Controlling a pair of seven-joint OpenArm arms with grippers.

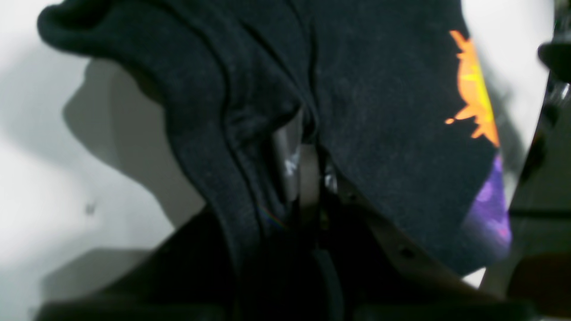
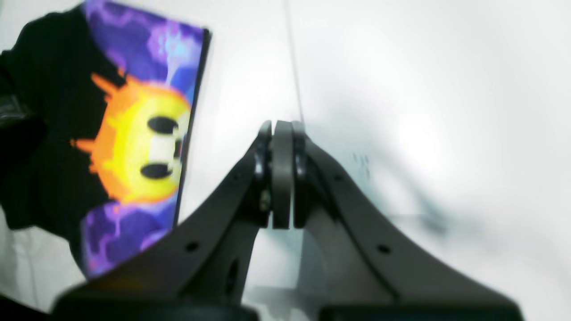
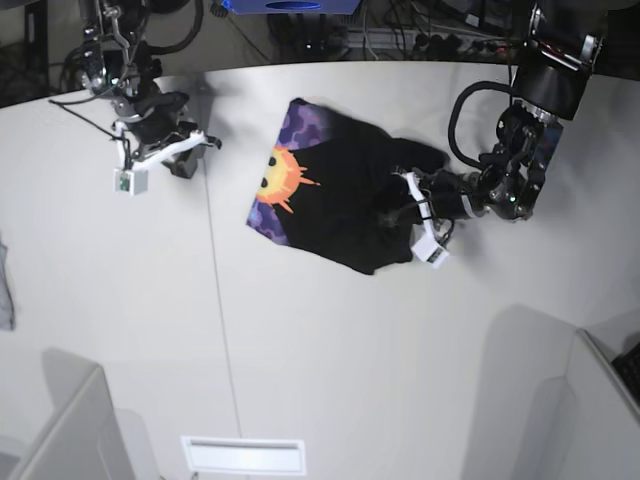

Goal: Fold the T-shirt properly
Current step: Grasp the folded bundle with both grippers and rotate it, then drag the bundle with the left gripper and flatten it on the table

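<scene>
Cloth is bunched in my left pincer (image 1: 308, 156), clamped on the right edge of the black short-sleeved cotton T-shirt (image 3: 340, 205) mid-table. A fold seems begun; next I would carry that edge left. My right pincer (image 2: 282, 174) sits pressed together, empty (its own camera shows the sun-face fully).

T-shirt (image 3: 345, 205): matt black cloth (glossy-ish print); table (image 3: 300, 340) smooth white, matt

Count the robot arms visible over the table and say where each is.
2. Left arm at the T-shirt, base view's right; right arm at upper left, away from the shirt. None seems hidden.
</scene>
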